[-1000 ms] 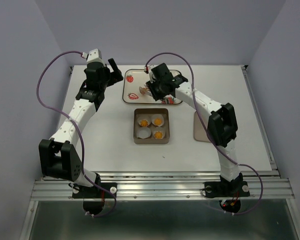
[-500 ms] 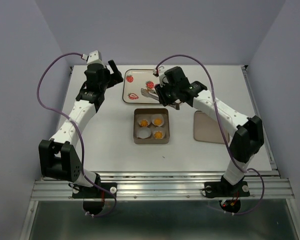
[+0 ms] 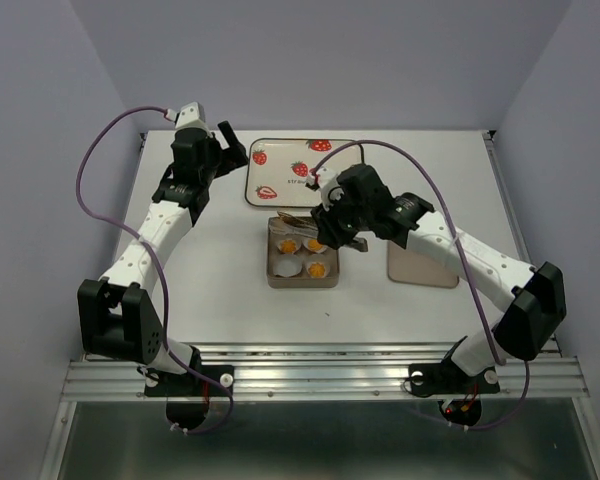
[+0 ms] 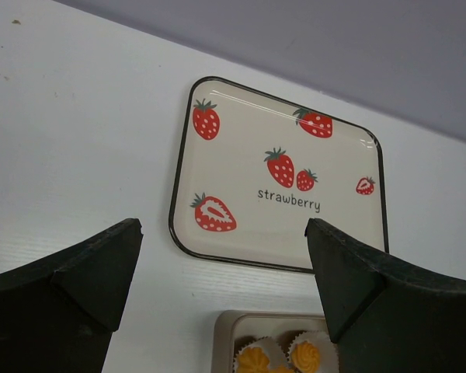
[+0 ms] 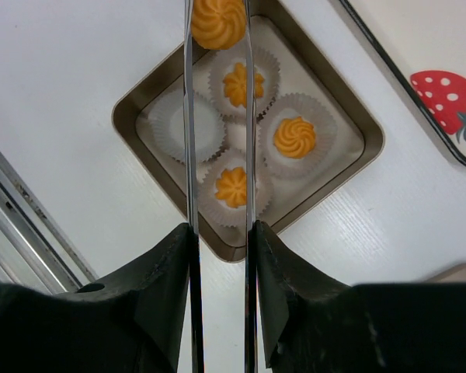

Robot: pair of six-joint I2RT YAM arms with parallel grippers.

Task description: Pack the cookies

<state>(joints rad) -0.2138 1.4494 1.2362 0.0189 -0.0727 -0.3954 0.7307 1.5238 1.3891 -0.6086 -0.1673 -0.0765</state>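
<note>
Right wrist view: we see right pincer [image 5: 220, 241] clamped on tongs [image 5: 188, 155], tongs pinching cookie [image 5: 217, 22]; empty cup [image 5: 185, 123] apparently just nearward; left pincer [image 4: 224, 241] agape, empty.

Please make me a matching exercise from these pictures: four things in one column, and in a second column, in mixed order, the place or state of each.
Things:
1. strawberry tray
2. held cookie
3. empty paper cup
4. tin lid

Places or states:
a. on the table, right of the tin
b. inside the tin
c. between the tips of the tongs
d. behind the tin, nothing on it

Pairs: 1-d, 2-c, 3-b, 4-a.
</note>
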